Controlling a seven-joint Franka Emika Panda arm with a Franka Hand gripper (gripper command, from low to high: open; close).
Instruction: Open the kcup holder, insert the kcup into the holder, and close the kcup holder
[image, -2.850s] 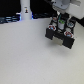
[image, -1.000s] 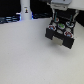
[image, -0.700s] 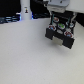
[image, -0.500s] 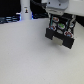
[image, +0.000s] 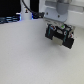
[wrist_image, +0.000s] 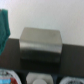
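In the exterior view the white arm (image: 57, 9) hangs at the back right over a black boxy shape with light marks, which I take for the kcup holder (image: 61, 36). A small green spot (image: 61, 25) shows just under the arm, perhaps the kcup's top, but it is too blurred to be sure. My gripper sits where the arm meets that dark shape, and its fingers cannot be told apart. The wrist view looks down on the holder's grey top (wrist_image: 40, 44), with blurred white (wrist_image: 35, 78) and reddish (wrist_image: 9, 77) pods along one edge.
A wide white table (image: 30, 57) spreads in front of the holder. Dark clutter and a blue item (image: 12, 19) line the back at the exterior view's left. A teal object (wrist_image: 4, 27) shows at the wrist view's edge.
The arm now sits clearly lower, and the dark shape under it looks shorter. The shape's light marks are now mostly hidden.
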